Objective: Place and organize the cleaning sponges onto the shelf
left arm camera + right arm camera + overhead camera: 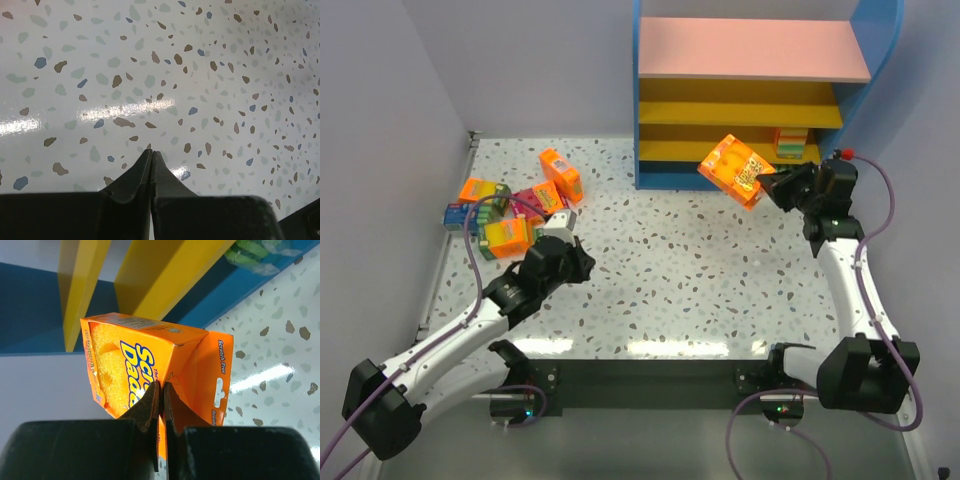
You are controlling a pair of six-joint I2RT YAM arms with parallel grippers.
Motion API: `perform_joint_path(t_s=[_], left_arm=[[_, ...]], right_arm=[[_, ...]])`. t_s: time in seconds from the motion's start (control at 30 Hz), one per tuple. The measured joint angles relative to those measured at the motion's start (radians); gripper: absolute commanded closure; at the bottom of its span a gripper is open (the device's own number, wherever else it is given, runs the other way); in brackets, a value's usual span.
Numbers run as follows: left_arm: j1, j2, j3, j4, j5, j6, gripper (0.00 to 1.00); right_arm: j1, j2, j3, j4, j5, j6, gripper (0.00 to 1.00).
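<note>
Right claw (161, 386) pinches tilted orange sponge pack (192, 352) just before shelf (740, 152); left claw (151, 153) pressed together, empty, farther off.

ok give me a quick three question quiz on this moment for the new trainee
1. True or false: the left hand is shut on a sponge pack.
2. What does the right hand grip? A) a blue pack B) an orange pack C) nothing
3. Fill in: the loose packs lie on the robot's ___ side of the table.
Key: 1 false, it is shut and empty; 2 B; 3 left.
</note>
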Motion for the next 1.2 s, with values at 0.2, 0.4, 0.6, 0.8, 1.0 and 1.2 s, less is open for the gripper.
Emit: perform_joint_path(t_s=[0.2,0.4,0.6,0.8,1.0,1.2], left_arm=[[0.0,0.0,0.0,-0.001,0.009,0.0,0.98],[0.0,-0.01,0.0,-0.015,0.009,0.0,0.99],[0.0,-0.026,0.0,-0.042,0.008,0.0,0.99],[0.0,-0.045,0.0,-0.053,0.008,0.0,0.99],[0.0,-0.042,0.0,-0.053,0.009,-0.001,1.0],[0.0,-0.036,0.0,-0.053,0.011,-0.002,1.0]], right_arm=[[-0.037,0.037,0.093,-0.002,0.037,0.053,1.0],[-0.058,0.123,0.173,0.027,0.154,0.151,1.0],[-0.074,0.164,0.173,0.086,0.281,0.267,1.0],[-0.095,0.196,0.201,0.131,0.336,0.321,1.0],[-0.097,0.247,0.289,0.128,0.4,0.37,1.0],[-0.096,0.311,0.344,0.142,0.451,0.419,1.0]])
